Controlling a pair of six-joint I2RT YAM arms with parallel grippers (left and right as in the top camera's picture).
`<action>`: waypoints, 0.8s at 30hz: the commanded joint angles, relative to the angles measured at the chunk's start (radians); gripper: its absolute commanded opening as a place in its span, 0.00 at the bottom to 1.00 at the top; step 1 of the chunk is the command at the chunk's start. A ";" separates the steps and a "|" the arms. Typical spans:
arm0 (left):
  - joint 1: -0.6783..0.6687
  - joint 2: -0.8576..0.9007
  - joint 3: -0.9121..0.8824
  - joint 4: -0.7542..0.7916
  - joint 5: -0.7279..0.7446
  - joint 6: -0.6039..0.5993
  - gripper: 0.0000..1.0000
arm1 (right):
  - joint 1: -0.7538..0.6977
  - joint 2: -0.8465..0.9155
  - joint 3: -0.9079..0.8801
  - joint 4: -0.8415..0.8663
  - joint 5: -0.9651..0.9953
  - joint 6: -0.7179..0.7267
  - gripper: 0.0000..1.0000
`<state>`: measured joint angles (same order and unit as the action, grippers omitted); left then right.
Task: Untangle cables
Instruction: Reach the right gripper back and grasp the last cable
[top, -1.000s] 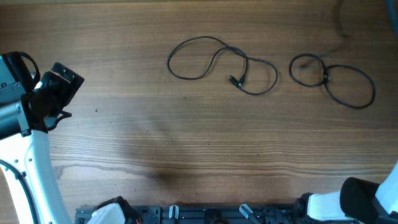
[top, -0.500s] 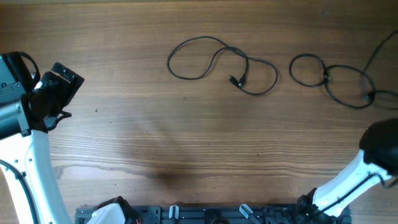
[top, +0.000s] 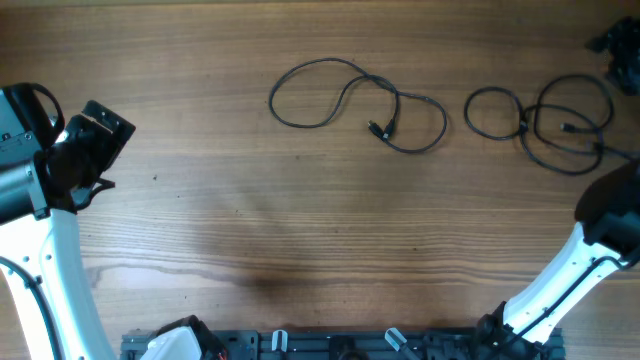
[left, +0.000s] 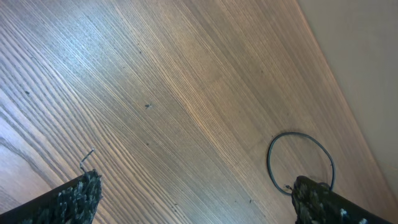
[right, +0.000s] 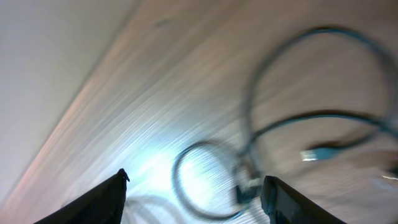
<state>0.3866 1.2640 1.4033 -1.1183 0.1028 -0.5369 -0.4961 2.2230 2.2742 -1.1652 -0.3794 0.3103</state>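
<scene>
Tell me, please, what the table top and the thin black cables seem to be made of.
Table top: wood, or a wood-look laminate; brown grain lines run along it, and the wrist views show a soft sheen.
Cables: probably a rubber or plastic jacket, matte black; they lie in loose, smooth loops.
The look alone cannot settle either.

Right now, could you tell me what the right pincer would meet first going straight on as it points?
Likely the right-hand cable tangle, its loops straight ahead of the open right pincer; blur leaves depth unclear.
</scene>
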 joint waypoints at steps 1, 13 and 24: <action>0.004 -0.001 0.004 0.002 -0.006 -0.003 1.00 | 0.134 -0.071 0.009 -0.036 -0.145 -0.194 0.72; 0.004 -0.001 0.004 0.002 -0.006 -0.003 1.00 | 0.659 0.008 0.008 0.074 0.185 -0.629 0.79; 0.004 -0.001 0.004 0.002 -0.006 -0.003 1.00 | 0.732 0.223 0.008 0.140 0.128 -0.914 0.69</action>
<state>0.3866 1.2640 1.4033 -1.1187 0.1028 -0.5369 0.2306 2.3871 2.2745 -1.0489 -0.2352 -0.5377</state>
